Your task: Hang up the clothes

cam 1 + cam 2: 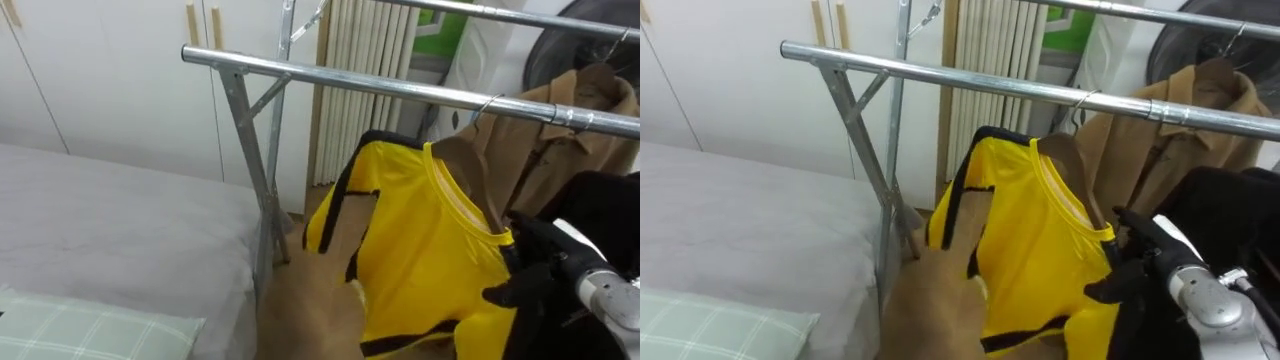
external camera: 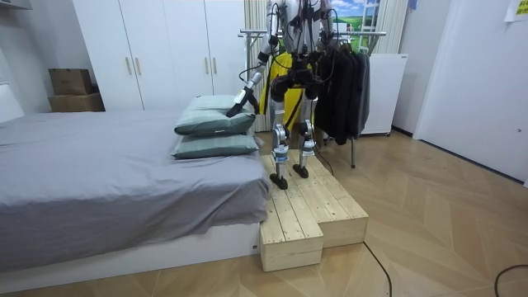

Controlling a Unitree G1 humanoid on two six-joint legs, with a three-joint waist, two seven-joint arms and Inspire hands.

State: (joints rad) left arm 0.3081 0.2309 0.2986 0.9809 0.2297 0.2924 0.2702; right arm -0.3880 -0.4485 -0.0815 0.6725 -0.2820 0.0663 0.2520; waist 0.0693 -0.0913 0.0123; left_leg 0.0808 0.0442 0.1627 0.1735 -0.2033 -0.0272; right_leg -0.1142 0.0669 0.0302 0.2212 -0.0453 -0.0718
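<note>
A yellow shirt (image 1: 420,240) with black trim hangs from the front metal rail (image 1: 350,82) of a clothes rack, its hanger hook (image 1: 487,104) over the rail. My right hand (image 1: 525,270) comes in from the lower right, its dark fingers curled on the shirt's right shoulder. A brown coat (image 1: 575,110) hangs just right of the shirt on the rail behind. In the room view I stand on a wooden platform (image 2: 313,214) facing the rack, and my left hand (image 2: 240,101) reaches out over the pillows (image 2: 214,124) at the room view's left.
The bed (image 1: 100,230) with a green checked pillow (image 1: 80,325) lies to my left, close to the rack's slanted leg (image 1: 245,150). A second rail (image 1: 520,15) runs behind the first. Dark garments (image 2: 346,91) hang on the rack's right. White wardrobes (image 2: 165,49) stand behind.
</note>
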